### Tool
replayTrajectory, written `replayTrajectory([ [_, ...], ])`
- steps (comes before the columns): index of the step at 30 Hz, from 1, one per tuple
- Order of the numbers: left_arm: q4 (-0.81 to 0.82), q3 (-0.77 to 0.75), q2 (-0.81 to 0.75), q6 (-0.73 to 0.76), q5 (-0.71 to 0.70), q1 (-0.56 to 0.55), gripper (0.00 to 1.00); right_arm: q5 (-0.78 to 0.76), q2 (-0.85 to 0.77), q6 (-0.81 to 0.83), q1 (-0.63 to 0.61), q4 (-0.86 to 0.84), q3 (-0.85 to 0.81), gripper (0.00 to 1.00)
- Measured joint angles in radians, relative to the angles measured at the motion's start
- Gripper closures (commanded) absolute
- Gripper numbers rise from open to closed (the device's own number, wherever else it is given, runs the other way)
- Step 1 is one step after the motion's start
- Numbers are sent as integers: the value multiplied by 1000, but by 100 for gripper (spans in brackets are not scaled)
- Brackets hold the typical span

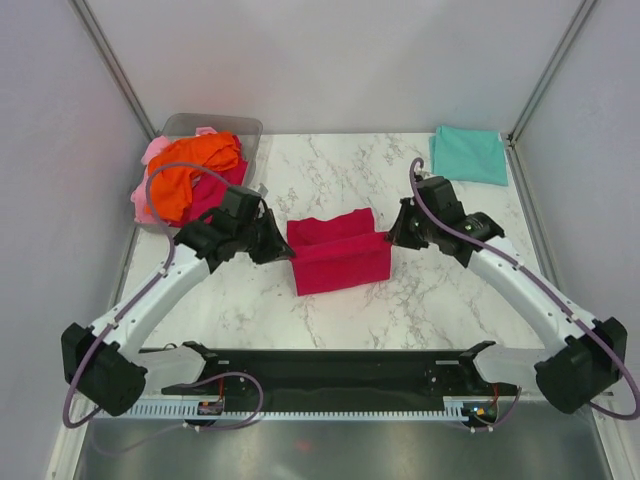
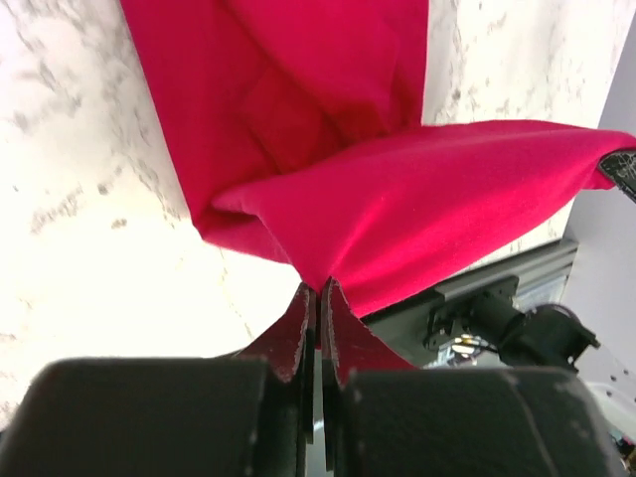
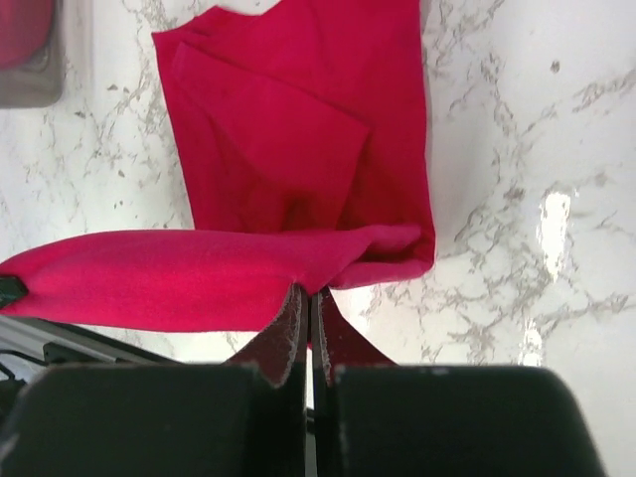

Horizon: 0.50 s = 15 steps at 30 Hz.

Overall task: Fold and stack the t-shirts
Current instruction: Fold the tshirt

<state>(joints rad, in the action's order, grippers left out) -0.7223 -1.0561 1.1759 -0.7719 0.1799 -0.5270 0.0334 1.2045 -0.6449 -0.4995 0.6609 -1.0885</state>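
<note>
The crimson-magenta t-shirt lies partly folded in the middle of the marble table, its near half lifted between both grippers. My left gripper is shut on its left corner; in the left wrist view the cloth runs out from the closed fingertips. My right gripper is shut on the right corner; in the right wrist view the cloth hangs from the closed tips. The orange t-shirt and pale pink t-shirt are piled at the back left. The teal t-shirt lies folded at the back right.
A clear plastic bin holds the pile of shirts at the back left. Grey walls enclose the table on three sides. The black rail with the arm bases runs along the near edge.
</note>
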Motion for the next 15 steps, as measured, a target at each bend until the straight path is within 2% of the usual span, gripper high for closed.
replayTrajectory([
  [15,58,-163,344,126,99,163,98,92,377,111,108,-88,-184,100],
])
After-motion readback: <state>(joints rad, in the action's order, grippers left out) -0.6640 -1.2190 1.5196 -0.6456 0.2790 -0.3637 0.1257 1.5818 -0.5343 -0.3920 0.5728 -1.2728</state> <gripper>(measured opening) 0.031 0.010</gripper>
